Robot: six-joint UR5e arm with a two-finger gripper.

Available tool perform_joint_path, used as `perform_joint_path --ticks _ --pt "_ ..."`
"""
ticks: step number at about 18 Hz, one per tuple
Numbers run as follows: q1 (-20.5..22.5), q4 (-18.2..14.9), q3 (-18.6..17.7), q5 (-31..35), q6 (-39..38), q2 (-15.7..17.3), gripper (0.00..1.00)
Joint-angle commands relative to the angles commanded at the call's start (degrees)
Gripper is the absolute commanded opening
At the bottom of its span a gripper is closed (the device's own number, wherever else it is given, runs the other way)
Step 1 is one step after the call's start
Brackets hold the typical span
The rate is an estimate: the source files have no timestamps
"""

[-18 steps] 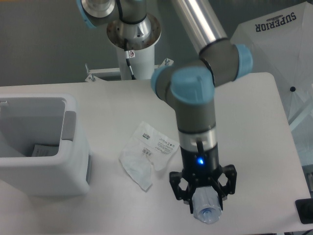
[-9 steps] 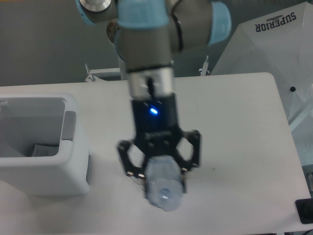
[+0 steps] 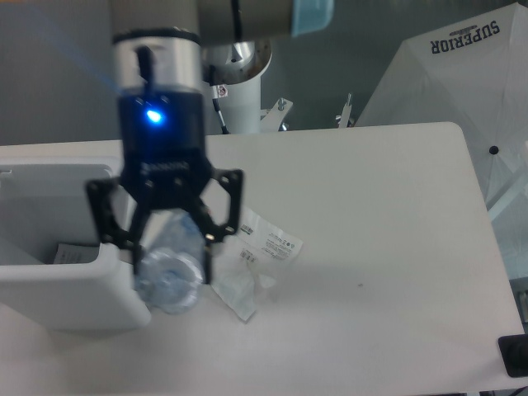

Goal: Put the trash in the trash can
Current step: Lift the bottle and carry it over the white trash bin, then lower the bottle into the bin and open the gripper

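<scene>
Bottle (image 3: 170, 279) clamped in hand (image 3: 169, 257), beside trash can (image 3: 58, 289) rim

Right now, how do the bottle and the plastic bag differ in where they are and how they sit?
The bottle is clamped in the gripper, raised off the table, near the trash can's right wall; the plastic bag lies loose on the table, untouched. The bottle is a rigid, rounded shape; the bag is flat and crumpled, with a white printed label. Both are clear plastic, and neither is in the can yet.
</scene>
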Motion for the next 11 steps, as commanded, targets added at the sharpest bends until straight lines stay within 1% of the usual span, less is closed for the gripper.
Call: perform_joint_path --ticks 3,6,7,9,11 --pt "-2.2 0.09 -0.62 0.0 -0.09 -0.18 0.67" --pt "-5.89 0.09 -0.79 -0.26 -0.09 0.0 0.67" --pt "-7.03 0.09 -1.58 -0.26 -0.18 0.09 0.67" --pt "-7.83 0.09 -2.99 -0.26 -0.27 0.79 0.67" --pt "-8.88 0.09 -3.08 -0.17 -1.14 0.88 0.67"
